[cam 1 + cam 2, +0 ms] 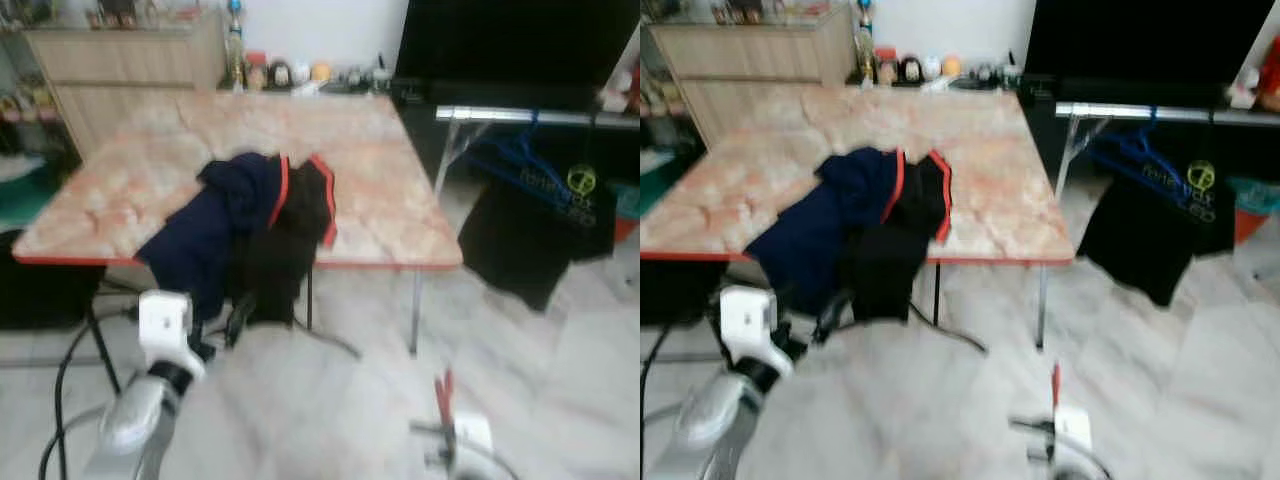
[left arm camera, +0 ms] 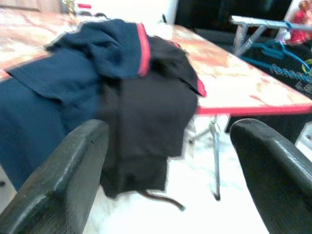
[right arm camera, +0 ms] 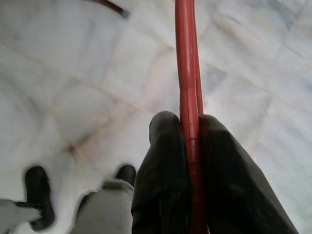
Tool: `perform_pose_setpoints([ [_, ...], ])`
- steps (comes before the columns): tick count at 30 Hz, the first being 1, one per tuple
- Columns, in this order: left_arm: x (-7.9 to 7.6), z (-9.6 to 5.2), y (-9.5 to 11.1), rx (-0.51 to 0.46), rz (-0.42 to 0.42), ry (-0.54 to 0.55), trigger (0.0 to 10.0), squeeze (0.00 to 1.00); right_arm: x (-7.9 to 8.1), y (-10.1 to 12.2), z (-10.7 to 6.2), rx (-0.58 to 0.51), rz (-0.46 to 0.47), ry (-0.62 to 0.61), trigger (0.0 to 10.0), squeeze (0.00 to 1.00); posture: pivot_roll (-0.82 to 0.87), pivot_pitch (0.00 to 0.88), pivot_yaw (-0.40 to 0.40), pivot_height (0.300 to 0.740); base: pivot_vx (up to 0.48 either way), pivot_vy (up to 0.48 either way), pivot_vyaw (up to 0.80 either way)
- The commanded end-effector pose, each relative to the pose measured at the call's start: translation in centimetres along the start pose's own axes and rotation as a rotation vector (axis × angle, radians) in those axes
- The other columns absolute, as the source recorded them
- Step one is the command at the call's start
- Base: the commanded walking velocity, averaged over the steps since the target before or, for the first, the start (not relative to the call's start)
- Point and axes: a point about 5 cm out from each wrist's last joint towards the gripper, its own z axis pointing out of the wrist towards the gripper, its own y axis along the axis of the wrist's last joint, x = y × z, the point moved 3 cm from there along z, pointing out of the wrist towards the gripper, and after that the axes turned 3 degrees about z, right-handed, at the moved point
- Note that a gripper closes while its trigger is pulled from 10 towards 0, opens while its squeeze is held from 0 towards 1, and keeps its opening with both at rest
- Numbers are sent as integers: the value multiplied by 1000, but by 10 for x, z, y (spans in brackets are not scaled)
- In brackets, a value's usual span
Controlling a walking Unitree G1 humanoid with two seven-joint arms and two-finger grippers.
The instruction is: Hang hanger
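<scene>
A thin red hanger is pinched between the black fingers of my right gripper, which is shut on it high over the floor; the hanger sticks up at the lower right of the left eye view. A silver rail stands at the right, with a blue hanger and a black shirt hanging from it. My left gripper is open and points at a heap of navy and black clothes with red trim, which droops over the table's front edge.
The marble-patterned table with a red edge and thin metal legs stands in front of me. A wooden cabinet and small bottles line the back wall. A dark screen is behind the rail. Pale tiled floor lies below.
</scene>
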Motion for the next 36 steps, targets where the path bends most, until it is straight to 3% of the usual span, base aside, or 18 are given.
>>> perform_pose_setpoints([
  [1, 5, 1, 2, 1, 33, 15, 10000, 0, 4, 4, 1, -13, 5, 7, 10000, 0, 89, 0, -57, 740, 0, 0, 0],
  [8, 3, 0, -2, 20, 74, -2, 10000, 0, 4, 9, 1, -46, -27, 28, 10000, 0, 90, 0, -62, 740, 0, 0, 0],
  [12, 1, -1, -3, 29, 94, -24, 10000, 0, 10, 12, 1, -43, -148, 102, 10000, 0, 90, 0, -62, 740, 0, 0, 0],
  [19, -1, -4, -11, 79, 222, -126, 10000, 0, 29, 17, -1, -44, -422, 318, 10000, 0, 81, 0, -63, 740, 0, 0, 0],
  [22, -6, -8, -18, 117, 279, -201, 10000, 0, 39, 17, -3, -38, -630, 416, 10000, 0, 76, 0, -60, 740, 0, 0, 0],
  [24, -9, -9, -22, 141, 305, -264, 10000, 0, 56, 77, -9, -220, -683, 579, 10000, 0, 72, 0, -58, 740, 0, 0, 0],
  [26, -11, -10, -24, 153, 325, -302, 10000, 0, 59, 118, -20, -329, -736, 663, 10000, 0, 72, 0, -58, 740, 0, 0, 0],
  [28, -12, -10, -25, 156, 331, -315, 10000, 0, 59, 123, -23, -332, -765, 688, 10000, 0, 72, 0, -58, 740, 0, 0, 0],
  [31, -20, -15, -33, 215, 331, -445, 10000, 0, 61, 143, -48, -344, -928, 891, 10000, 0, 67, 0, -53, 740, 0, 0, 0],
  [36, -25, -20, -36, 253, 318, -532, 10000, 0, 63, 156, -67, -356, -981, 1014, 10000, 0, 64, 0, -54, 740, 0, 0, 0],
])
